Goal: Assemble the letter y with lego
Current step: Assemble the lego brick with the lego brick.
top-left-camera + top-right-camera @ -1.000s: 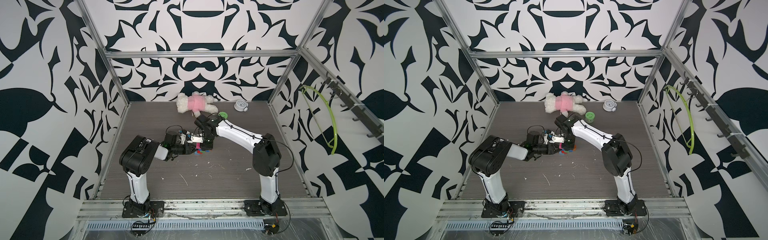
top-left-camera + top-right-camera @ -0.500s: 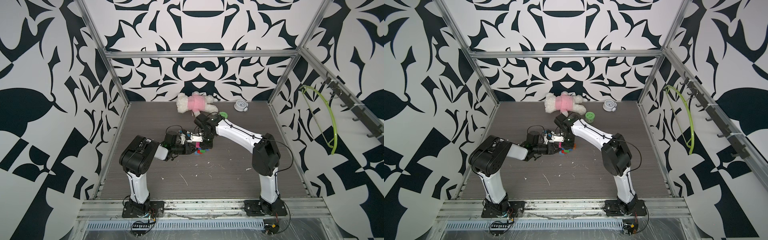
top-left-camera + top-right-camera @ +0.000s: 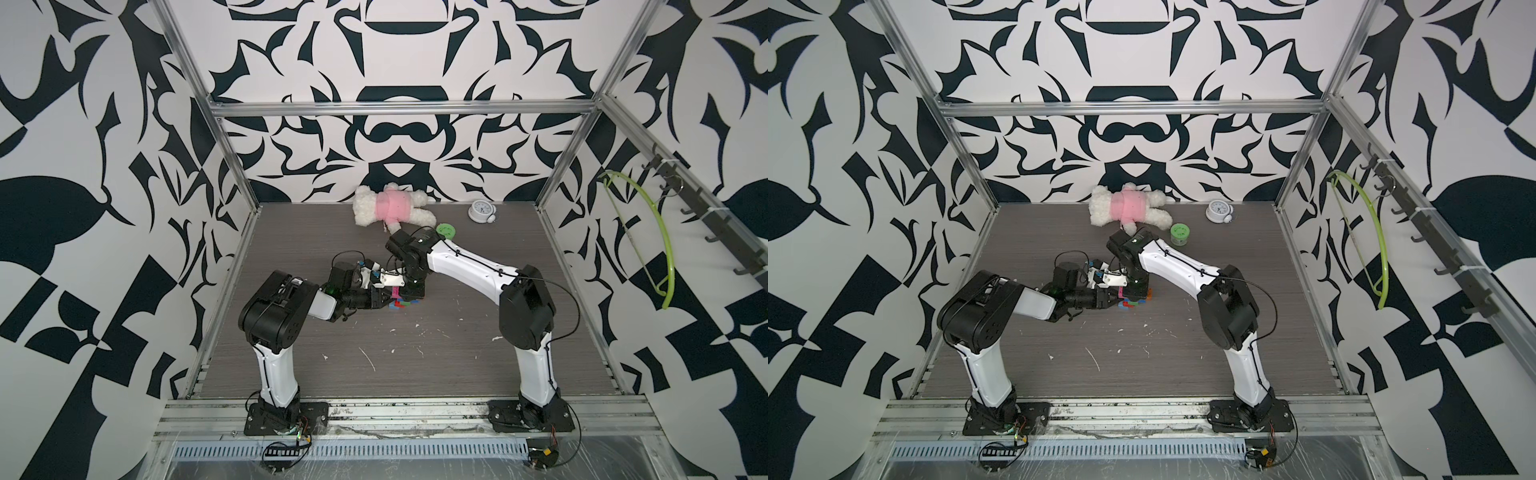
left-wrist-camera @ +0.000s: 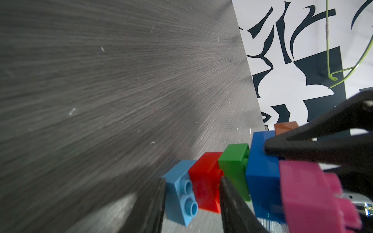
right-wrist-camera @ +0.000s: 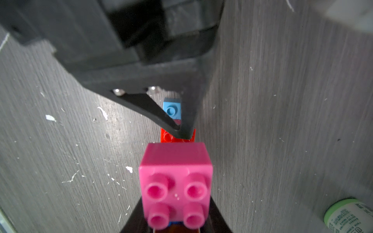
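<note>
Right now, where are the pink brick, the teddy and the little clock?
pink brick (image 5: 176,181), in the right wrist view, on its studded face.
teddy (image 3: 392,206), in a top view, on its pink jumper.
clock (image 3: 480,211), in a top view, on its white dial.

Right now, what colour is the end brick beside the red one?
Light blue brick; left wrist view shows it best.

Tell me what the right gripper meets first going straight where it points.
The blue bar: the right gripper, shut, seems to be touching it, between the orange brick and pink brick of the letter y.
</note>
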`<move>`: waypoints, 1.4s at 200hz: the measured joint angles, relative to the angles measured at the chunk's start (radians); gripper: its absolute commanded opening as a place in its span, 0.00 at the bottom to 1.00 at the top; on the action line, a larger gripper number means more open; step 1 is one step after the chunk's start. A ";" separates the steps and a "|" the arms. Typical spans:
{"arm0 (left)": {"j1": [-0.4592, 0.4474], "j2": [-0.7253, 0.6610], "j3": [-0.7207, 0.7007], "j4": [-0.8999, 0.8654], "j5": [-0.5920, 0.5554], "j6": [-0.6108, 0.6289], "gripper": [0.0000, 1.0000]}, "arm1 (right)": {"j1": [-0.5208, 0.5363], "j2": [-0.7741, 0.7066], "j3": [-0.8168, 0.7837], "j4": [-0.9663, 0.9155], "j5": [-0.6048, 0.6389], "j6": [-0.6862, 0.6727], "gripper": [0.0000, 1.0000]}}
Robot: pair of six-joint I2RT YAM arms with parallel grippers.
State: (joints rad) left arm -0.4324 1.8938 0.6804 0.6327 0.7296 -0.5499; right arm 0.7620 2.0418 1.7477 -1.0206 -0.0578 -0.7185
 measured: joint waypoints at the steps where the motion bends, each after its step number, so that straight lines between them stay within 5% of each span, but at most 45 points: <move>1: 0.000 0.000 0.000 0.000 0.000 0.000 0.46 | 0.000 0.000 0.000 0.000 0.000 0.000 0.20; 280: 0.000 0.000 0.000 0.000 0.000 0.000 0.46 | 0.002 0.017 0.019 -0.008 0.001 0.019 0.18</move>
State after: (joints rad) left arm -0.4324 1.8938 0.6804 0.6323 0.7296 -0.5499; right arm 0.7639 2.0586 1.7664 -1.0283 -0.0570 -0.6991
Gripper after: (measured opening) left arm 0.459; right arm 0.330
